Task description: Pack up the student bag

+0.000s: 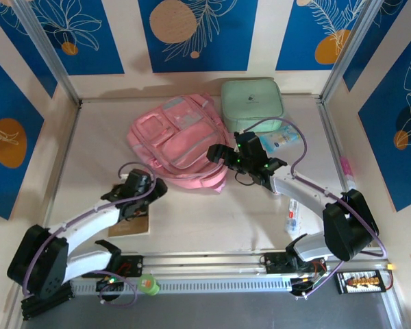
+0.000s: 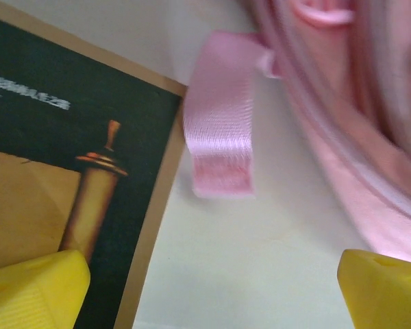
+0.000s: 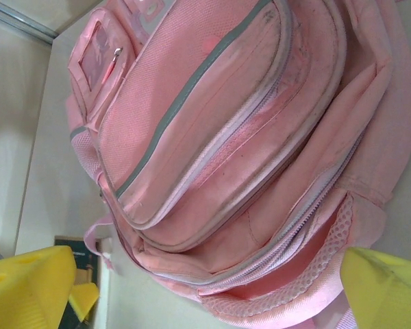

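The student bag point(image 1: 178, 140) is a large pink backpack lying flat at the middle of the table, its top toward the arms. In the right wrist view the student bag point(image 3: 212, 116) has its main zipper mouth gaping, and my right gripper point(image 3: 212, 295) stands open just before that opening with nothing between its yellow fingers point(image 3: 27, 288). From above, the right gripper point(image 1: 218, 152) is at the bag's right near corner. My left gripper point(image 1: 154, 186) hovers open over the edge of a dark-covered book beside the bag's near left edge. Ahead of the left gripper point(image 2: 216, 288) lies a pink strap loop point(image 2: 219, 130).
A mint-green zip case point(image 1: 252, 101) sits behind the bag at the back right, with a blue packet point(image 1: 281, 140) beside it. The book point(image 1: 131, 223) lies under the left arm. A tube point(image 1: 292, 218) lies by the right arm, and a pink pen point(image 1: 345, 168) near the right rail.
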`<state>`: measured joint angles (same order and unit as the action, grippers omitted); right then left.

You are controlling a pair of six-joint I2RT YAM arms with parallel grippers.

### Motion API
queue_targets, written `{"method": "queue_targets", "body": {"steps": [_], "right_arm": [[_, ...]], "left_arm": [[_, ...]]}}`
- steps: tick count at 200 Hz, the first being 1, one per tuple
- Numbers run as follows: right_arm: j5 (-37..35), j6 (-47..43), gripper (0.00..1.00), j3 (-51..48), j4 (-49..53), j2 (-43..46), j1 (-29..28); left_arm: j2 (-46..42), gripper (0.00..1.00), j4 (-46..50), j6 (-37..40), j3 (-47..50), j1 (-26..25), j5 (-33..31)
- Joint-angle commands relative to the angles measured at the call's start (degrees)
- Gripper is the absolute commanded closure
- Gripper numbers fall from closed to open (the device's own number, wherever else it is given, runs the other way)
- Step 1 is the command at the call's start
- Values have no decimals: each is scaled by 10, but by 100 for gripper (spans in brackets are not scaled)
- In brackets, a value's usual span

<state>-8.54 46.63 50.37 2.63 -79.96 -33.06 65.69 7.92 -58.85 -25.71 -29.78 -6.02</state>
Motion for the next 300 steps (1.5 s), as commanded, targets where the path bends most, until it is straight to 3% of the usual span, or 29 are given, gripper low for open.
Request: {"method": "queue_targets", "body": {"steps": [1, 49, 74, 95, 126, 179, 204, 239, 300], "right_arm": [[3, 8, 1, 1, 3, -4, -5], [-2, 8, 2, -16, 10, 17, -3], [0, 2, 2, -19, 18, 27, -5], [7, -7, 3, -15, 32, 27, -12], [9, -51, 6, 9, 64, 7, -55], [30, -112, 10, 120, 125, -114, -166], [28, -132, 21, 183, 156, -182, -210], [-42, -172, 39, 251, 208, -255, -263], [-31, -162, 55, 287, 229, -326, -261]], "left_arm": [[57, 6, -80, -122, 8, -53, 65], [141, 6, -105, -111, -73, -104, 88], [124, 4, -79, -77, -92, -101, 82], [91, 1, 2, -11, -126, -91, 71], [16, 0, 120, 66, -138, -42, 37], [-84, 0, 204, 122, -77, 80, 81], [-82, 0, 196, 122, -42, 104, 99], [-89, 5, 200, 125, -10, 127, 110], [-83, 20, 196, 147, -1, 136, 143]]}}
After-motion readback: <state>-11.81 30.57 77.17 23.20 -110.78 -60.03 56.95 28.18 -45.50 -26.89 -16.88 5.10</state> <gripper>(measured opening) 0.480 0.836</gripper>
